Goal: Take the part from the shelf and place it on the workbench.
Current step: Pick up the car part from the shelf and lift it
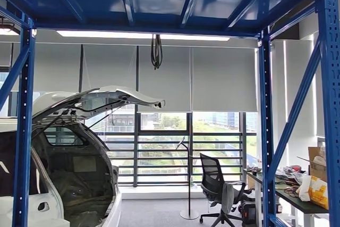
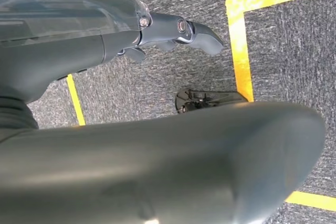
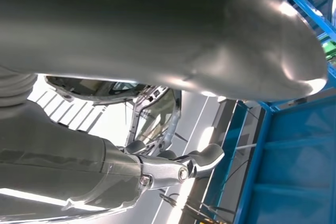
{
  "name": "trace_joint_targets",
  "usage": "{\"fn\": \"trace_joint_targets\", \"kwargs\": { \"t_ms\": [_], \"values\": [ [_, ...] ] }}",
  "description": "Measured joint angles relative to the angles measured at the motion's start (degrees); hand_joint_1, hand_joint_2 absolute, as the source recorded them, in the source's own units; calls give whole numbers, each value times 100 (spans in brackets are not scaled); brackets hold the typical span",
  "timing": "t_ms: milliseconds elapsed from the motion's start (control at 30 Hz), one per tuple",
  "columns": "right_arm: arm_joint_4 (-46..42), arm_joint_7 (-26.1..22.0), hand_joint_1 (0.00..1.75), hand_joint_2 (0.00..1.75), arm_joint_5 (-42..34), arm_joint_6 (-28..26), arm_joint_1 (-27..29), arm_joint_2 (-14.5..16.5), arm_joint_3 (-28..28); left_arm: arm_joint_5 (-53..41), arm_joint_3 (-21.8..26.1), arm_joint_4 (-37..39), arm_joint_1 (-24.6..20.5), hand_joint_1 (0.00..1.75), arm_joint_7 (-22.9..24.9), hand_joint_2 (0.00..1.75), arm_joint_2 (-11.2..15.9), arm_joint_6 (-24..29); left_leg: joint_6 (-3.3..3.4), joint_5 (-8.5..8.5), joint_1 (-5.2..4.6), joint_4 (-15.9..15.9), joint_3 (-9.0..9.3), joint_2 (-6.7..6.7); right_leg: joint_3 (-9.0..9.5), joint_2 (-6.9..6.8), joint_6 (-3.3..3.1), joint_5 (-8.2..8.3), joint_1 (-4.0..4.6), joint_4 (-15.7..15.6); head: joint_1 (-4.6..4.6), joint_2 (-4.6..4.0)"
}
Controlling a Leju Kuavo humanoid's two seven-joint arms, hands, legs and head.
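Judging the part's handling is guesswork: where it sits cannot be told, so weight, stiffness and finish are unknown. Given the car-shop setting, a rigid metal or plastic piece is assumed, possibly with smooth, slippery faces. A hold across its stiffest section near the balance point is advised, with thin edges and glossy faces avoided. This is to be rechecked once the part is sighted.

Nothing is held by the left hand (image 2: pixel 130 35). Its fingers are stretched out, the thumb is set well apart, and it hangs over grey carpet (image 2: pixel 158 87) marked with yellow tape (image 2: pixel 239 51).

Nothing is held by the right hand (image 3: pixel 158 174) either. Its fingers are extended and apart from the thumb, with the blue shelf (image 3: pixel 293 145) just beside it.

From the head view the shelf (image 1: pixel 265 131) is seen as blue uprights and an upper deck from below, which suggests the camera is pitched too high for the shelf levels. A white car (image 1: pixel 72 147) with its hatch raised is seen past the left upright. A chair (image 1: pixel 216 187) and a cluttered desk (image 1: pixel 296 200) are seen at right. Whether that desk is the workbench cannot be told.
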Motion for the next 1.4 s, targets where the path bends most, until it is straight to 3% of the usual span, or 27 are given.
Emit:
{"fn": "trace_joint_targets", "kwargs": {
  "t_ms": [433, 567, 633, 700, 733, 767, 800, 867, 933, 1067, 1133, 1200, 1233, 1267, 1300, 1367, 1400],
  "values": [
    [0, -44, 0, 0, -3, -2, 65, -2, 0, -15, 0, 0, 1, 0, 1, 0, 0, 0, 32, -13, -20, 52, -23, -1, -2, -8, 31, 19, -29, -8, 0, 0],
    [-5, -57, 0, 0, -4, -4, 71, -2, -6, -16, 0, 0, -7, 0, -2, 0, 0, 0, 127, 55, 6, -30, 11, 19, -15, -13, 94, -32, -31, 36, 0, 0],
    [-7, -60, 0, 0, -7, -4, 76, -7, -11, -16, 0, 0, -10, 0, -4, 0, 0, 1, 163, 87, 37, -79, 32, 39, -222, -26, 111, -316, -29, 511, 0, 0],
    [-7, -61, 0, 0, -7, -4, 100, -13, -13, -16, 0, 0, -4, 0, -4, 0, 0, 1, 167, 85, 42, -80, 32, 43, -589, -30, 136, -636, -38, 1287, 0, 0],
    [-7, -63, 0, 0, -7, -4, 116, -14, -13, -17, 0, 0, 0, 0, -4, 0, 0, 0, 162, 81, 47, -78, 35, 43, -714, -31, 153, -682, -44, 1530, 0, 0],
    [-7, -68, 0, 0, -7, -4, 127, -15, -13, -17, 0, 0, 2, 0, -4, 0, 0, -1, 150, 72, 56, -76, 42, 40, -737, -31, 169, -615, -51, 1557, 0, 0],
    [-7, -75, 0, 0, -6, -4, 131, -15, -13, -17, 0, 0, 3, 0, -4, 0, 0, -1, 128, 57, 70, -72, 58, 34, -645, -32, 186, -444, -61, 1345, 0, 0],
    [-7, -96, 0, 0, -3, -4, 131, -15, -13, -22, 1, 0, 2, 0, -7, 0, 2, 0, 53, 1, 93, -54, 98, 18, -278, -25, 215, -52, -77, 564, -1, 0],
    [-10, -110, 0, 0, -1, -4, 137, -19, -19, -30, 2, 0, -3, 0, -14, 0, 5, 1, -27, -48, 93, -28, 101, 6, -55, -3, 164, 65, -68, 79, 2, 1],
    [-28, -118, 0, 0, -1, -2, 154, -23, -30, -33, 2, 0, -2, 0, -26, 0, 7, 2, -115, -128, 111, 24, 78, 25, -37, -5, -29, -10, -44, 41, 8, 1],
    [-48, -119, 0, 0, -1, -2, 153, -23, -32, -33, 2, 0, -13, 0, -31, 0, 7, 1, -134, -377, 113, 502, -150, 80, -4, -40, -107, -34, -37, 26, 8, 1],
    [-55, -120, 0, 0, -1, -2, 160, -22, -31, -33, 1, 0, -10, 0, -33, 0, 7, 1, -129, -685, 105, 1339, -610, 112, 18, -67, -154, -64, -4, 27, 8, 0],
    [-55, -120, 0, 0, -1, -2, 166, -21, -31, -34, 1, 0, -1, 0, -33, 0, 7, 1, -121, -739, 102, 1644, -807, 115, 32, -72, -168, -79, 13, 27, 8, 0],
    [-55, -120, 0, 0, -1, -2, 169, -22, -31, -34, 2, 0, 8, 0, -33, 0, 7, 1, -106, -671, 97, 1738, -909, 117, 53, -73, -176, -97, 26, 28, 9, 0],
    [-55, -119, 0, 0, -1, -2, 171, -22, -31, -33, 2, 0, 15, 0, -33, 0, 7, 1, -83, -488, 89, 1602, -901, 119, 85, -72, -177, -120, 34, 28, 9, 0],
    [-55, -120, 0, 0, -1, -2, 171, -22, -31, -33, 2, 1, 18, 0, -33, 0, 7, 2, -17, 11, 62, 900, -655, 131, 170, -69, -155, -180, 39, 25, 8, 0],
    [-54, -120, 0, 0, -1, -1, 168, -22, -31, -33, 2, 1, 16, 0, -34, 0, 7, 2, 14, 173, 43, 577, -527, 141, 201, -66, -133, -208, 48, 29, 8, 0]
  ]
}}
